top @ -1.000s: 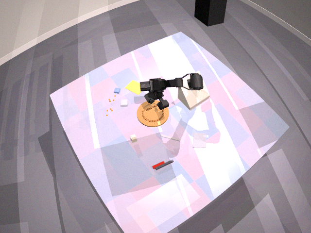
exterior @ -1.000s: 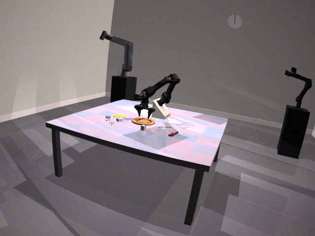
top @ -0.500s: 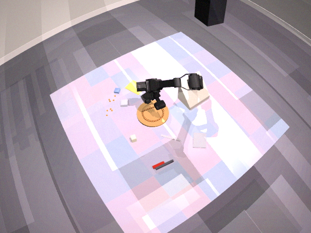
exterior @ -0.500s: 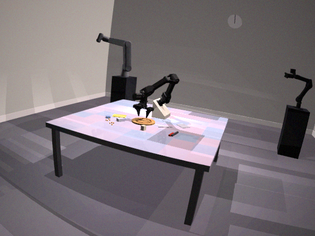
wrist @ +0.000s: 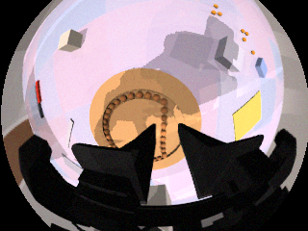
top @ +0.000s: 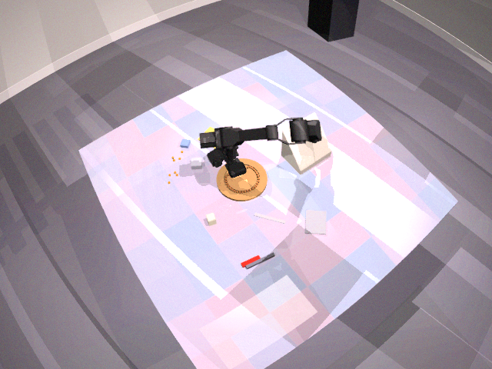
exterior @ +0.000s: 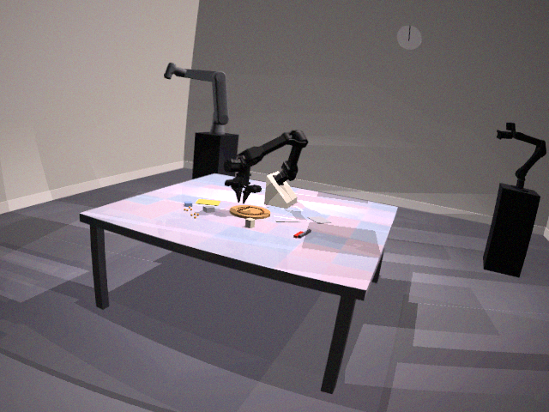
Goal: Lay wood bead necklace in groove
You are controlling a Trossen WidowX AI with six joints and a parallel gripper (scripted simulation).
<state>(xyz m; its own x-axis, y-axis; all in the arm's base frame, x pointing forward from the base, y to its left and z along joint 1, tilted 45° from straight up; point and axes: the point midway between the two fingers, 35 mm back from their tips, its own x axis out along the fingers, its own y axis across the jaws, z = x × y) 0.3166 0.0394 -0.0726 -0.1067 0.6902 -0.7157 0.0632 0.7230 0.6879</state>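
The round wooden bead board (top: 262,186) (exterior: 267,214) (wrist: 192,106) lies flat on the table. The brown bead necklace (top: 242,192) (wrist: 131,95) lies on it. In the wrist view its left and top beads follow the round groove, while its right side runs almost straight, inside the groove's bare right arc. My gripper (exterior: 242,202) (wrist: 167,127) points down above the board and is partly open, with nothing held. In the wrist view the straight row of beads shows below and between the fingertips. The near part of the necklace is partly hidden by the left finger.
A pale cube (top: 211,219) (wrist: 70,40), grey block (top: 196,163) (wrist: 225,53), blue block (top: 184,143) (wrist: 261,67), yellow sheet (exterior: 208,202) (wrist: 247,115) and small orange beads stand around the board. Red (top: 250,260) and dark (top: 260,260) sticks lie farther off. A cream wedge (top: 311,157) stands under the arm.
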